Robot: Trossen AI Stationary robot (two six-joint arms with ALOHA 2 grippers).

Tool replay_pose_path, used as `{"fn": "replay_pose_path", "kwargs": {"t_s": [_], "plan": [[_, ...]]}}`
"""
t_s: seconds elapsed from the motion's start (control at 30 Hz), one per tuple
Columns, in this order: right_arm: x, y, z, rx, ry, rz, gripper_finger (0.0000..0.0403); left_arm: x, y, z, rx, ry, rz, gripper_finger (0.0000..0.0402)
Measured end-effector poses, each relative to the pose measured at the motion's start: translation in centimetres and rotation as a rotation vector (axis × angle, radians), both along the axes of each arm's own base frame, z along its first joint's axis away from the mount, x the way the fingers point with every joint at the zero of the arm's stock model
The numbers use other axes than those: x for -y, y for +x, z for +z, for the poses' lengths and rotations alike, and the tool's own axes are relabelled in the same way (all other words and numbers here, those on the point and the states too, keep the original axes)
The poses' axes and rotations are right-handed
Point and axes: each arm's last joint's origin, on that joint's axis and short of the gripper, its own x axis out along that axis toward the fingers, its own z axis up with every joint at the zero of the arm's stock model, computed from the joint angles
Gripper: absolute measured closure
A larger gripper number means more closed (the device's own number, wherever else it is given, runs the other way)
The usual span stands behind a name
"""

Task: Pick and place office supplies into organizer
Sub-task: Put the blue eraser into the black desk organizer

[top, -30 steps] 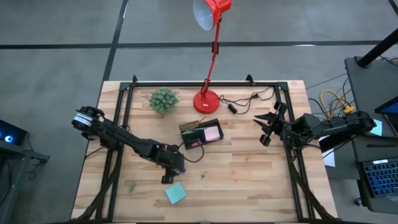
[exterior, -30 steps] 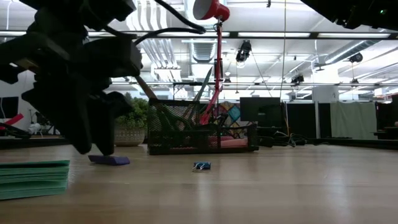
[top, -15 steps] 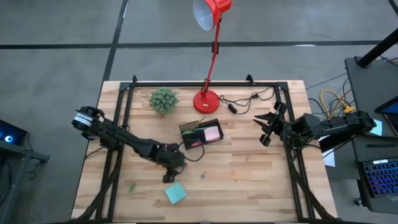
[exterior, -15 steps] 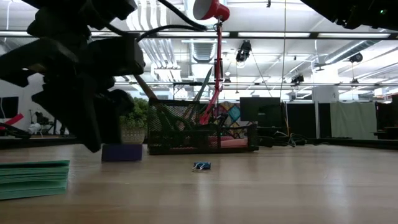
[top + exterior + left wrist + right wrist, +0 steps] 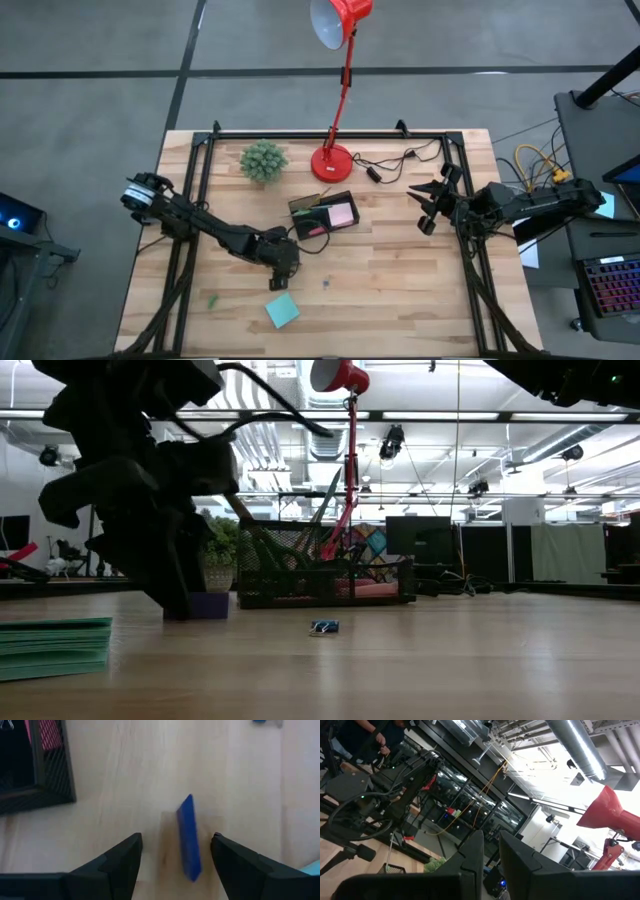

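My left gripper (image 5: 280, 271) hangs low over the table's middle, near side of the organizer, fingers open and pointing down. A purple-blue eraser (image 5: 189, 837) stands on its long edge on the wood between the two fingers (image 5: 122, 855), closer to one of them, with a gap on each side. In the low view the eraser (image 5: 207, 605) shows just behind the gripper (image 5: 160, 565). The black organizer (image 5: 322, 215) holds a pink pad (image 5: 342, 214) and tall items at its back. My right gripper (image 5: 424, 206) waits shut near the table's right edge, raised.
A teal sticky pad (image 5: 282, 311) lies near the front edge, also in the low view (image 5: 55, 645). A small blue clip (image 5: 326, 284) lies right of the eraser. A green scrap (image 5: 212, 300), the spiky plant (image 5: 263, 160) and the red lamp base (image 5: 332, 162) stand around.
The eraser has tipped from lying flat onto its long edge and has shifted a little toward the table's right. My left gripper has moved slightly the same way, staying low over the eraser with its fingers apart.
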Motion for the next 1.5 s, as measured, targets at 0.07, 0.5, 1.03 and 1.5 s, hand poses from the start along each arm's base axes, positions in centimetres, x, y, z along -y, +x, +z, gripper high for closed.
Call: {"fn": "replay_pose_path", "kwargs": {"t_s": [0.07, 0.5, 1.03, 1.5], "plan": [[0.0, 0.0, 0.0, 0.0, 0.0, 0.0, 0.0351, 0.1, 0.2, -0.4, 0.0, 0.0, 0.009, 0.0179], [0.0, 0.0, 0.0, 0.0, 0.0, 0.0, 0.0351, 0.0, 0.2, -0.1, 0.016, -0.002, 0.006, 0.0289], [0.0, 0.0, 0.0, 0.0, 0.0, 0.0, 0.0351, 0.2, 2.0, 2.4, 0.121, 0.027, 0.022, 0.0389], [0.0, 0.0, 0.0, 0.0, 0.0, 0.0, 0.0351, -1.1, 3.1, 4.2, 0.273, 0.373, 0.273, 0.0389]]}}
